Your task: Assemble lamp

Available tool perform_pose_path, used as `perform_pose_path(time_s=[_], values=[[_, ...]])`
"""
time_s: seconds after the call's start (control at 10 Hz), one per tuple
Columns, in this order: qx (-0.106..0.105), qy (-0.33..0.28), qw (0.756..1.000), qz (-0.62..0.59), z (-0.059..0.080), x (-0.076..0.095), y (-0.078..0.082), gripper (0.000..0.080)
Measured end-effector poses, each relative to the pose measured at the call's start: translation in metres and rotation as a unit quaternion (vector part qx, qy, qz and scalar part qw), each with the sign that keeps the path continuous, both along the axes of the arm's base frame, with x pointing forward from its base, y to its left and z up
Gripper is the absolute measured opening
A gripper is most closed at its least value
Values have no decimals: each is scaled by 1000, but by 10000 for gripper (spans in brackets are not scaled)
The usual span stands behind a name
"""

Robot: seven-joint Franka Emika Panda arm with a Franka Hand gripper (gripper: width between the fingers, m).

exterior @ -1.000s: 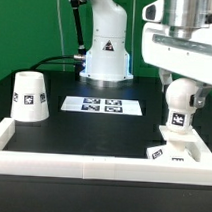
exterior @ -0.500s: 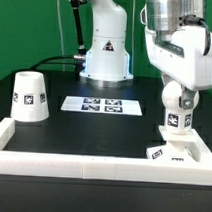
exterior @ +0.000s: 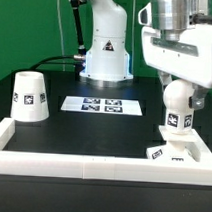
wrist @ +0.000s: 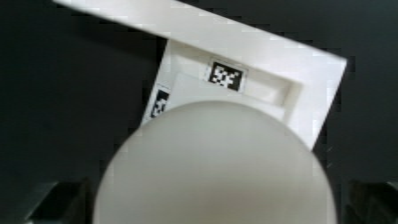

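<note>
My gripper [exterior: 180, 87] is open around the round white bulb [exterior: 176, 109], which stands upright, tag facing the camera, on the small square base [exterior: 170, 153] at the exterior view's right. Bulb and base touch. In the wrist view the bulb [wrist: 217, 165] fills the foreground, with the tagged base [wrist: 249, 85] beyond it. The dark fingers [wrist: 43, 204] show only at the bulb's sides. The tapered shade [exterior: 31, 96] stands upright at the exterior view's left.
The marker board [exterior: 102, 105] lies mid-table. A raised white wall [exterior: 92, 158] borders the table's front and sides. The base lies against its right corner. The arm's pedestal [exterior: 104, 54] stands behind.
The wrist twisted about its upright axis half a second ago and is now turning back. The bulb stayed in place on the base.
</note>
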State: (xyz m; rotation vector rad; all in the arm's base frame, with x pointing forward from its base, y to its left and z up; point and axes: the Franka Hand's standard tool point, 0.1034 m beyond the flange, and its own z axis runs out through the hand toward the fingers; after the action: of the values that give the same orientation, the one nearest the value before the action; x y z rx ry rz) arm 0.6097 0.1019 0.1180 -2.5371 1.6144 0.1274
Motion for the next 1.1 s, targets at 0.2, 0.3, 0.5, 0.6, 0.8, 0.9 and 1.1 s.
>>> perform_pose_path(time_s=[0.2,0.3,0.5,0.6,0.8,0.9,1.1], values=[[0,-18,994,111,1,0,3,698],[0,-22,990,142,0,0,2,698],[0,-34,975,220,0,0,2,698],[0,-39,967,251,0,0,2,698],[-7,-53,934,353,0,0,2,698],[-10,-57,919,390,0,-1,3,698],[-13,-67,876,477,0,-1,2,698]])
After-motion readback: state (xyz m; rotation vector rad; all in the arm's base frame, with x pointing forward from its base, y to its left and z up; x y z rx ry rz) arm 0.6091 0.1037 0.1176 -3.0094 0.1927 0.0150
